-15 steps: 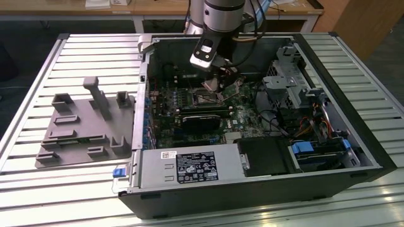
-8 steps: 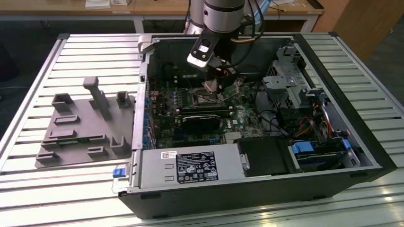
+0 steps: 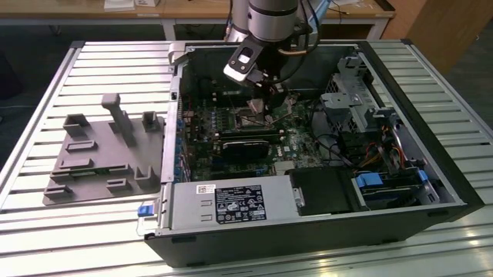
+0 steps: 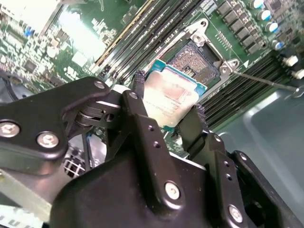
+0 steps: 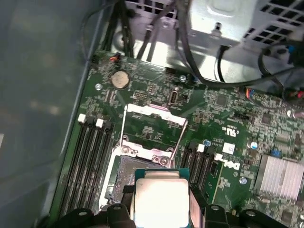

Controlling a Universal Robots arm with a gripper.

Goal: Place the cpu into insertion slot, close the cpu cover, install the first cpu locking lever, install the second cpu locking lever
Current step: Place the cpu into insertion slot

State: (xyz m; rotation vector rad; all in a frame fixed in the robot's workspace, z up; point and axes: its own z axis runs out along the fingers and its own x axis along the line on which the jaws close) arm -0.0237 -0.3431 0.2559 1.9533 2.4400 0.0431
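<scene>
Step in hand: first one, the cpu not yet seated. Claw (image 4: 168,95) is closed down to chip width, its black fingers (image 4: 138,90) pinching opposite edges of the cpu (image 4: 173,97) and holding nothing else. In the exterior view the arm reaches down into the open computer case (image 3: 431,173), which lies on the slatted table (image 3: 115,63), with the claw (image 3: 259,97) low over the motherboard (image 3: 301,156). In both wrist views the cpu (image 5: 161,199) hangs just above the insertion slot (image 5: 123,180) and overlaps one side of it, apart from it as far as I can judge; much of the dark pin field of the insertion slot (image 4: 197,59) is uncovered. The cpu cover (image 5: 154,110) is swung open, lying back beyond the slot, so the socket is free to receive. A thin locking lever (image 4: 266,80) stands released alongside. Judgement: seating calls for the chip centred over the slot, edges square to the silvery rim, face level, then a gentle straight descent; a tilt or offset risks the pins. Cpu appearance: flat square, pale grey-silver metal face with a glare patch, a narrow green border showing round the metal, held slightly tilted in the second wrist view.
</scene>
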